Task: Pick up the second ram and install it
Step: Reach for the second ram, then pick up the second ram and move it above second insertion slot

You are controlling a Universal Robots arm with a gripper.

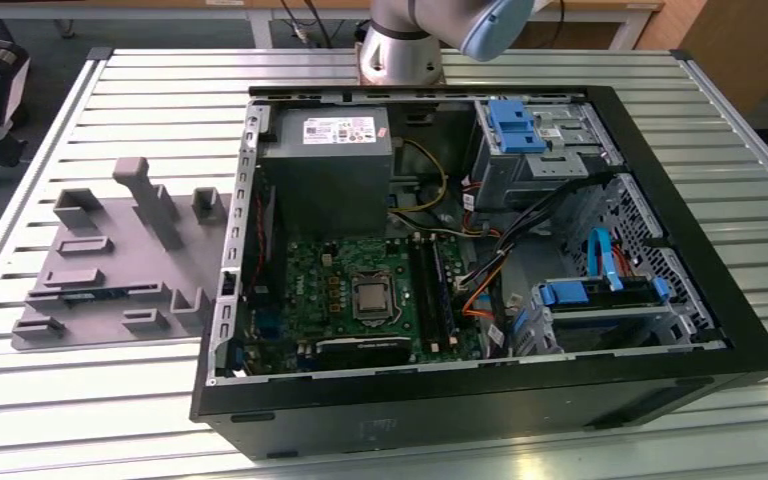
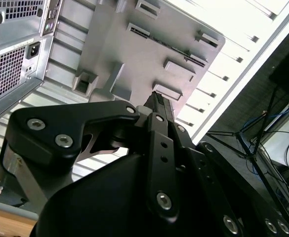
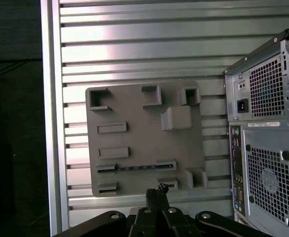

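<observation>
The ram [image 3: 134,168] stood on edge in a slot of the grey fixture [image 3: 134,106], untouched, a dark blue-green strip spanning two of its raised blocks along a row that ran toward the case [image 3: 268,148]. The fixture sat on the ribbed worktop [image 3: 134,49] just beside the case, off its rear wall at the exterior view's left. In both wrist views the hand [image 3: 156,191] hung high, well apart from the ram, level with the case's rear panel, its fingers pressed together and holding nothing. The arm [image 1: 451,25] rose beyond the case's far long side in the exterior view. By my reading the pick-up had not yet begun, so the step in hand was the approach to the ram. A grasp would likely call for the fingers to part, line up across the stick's thin edges between the two blocks, and come down squarely, since the slot leaves little of the stick exposed.
</observation>
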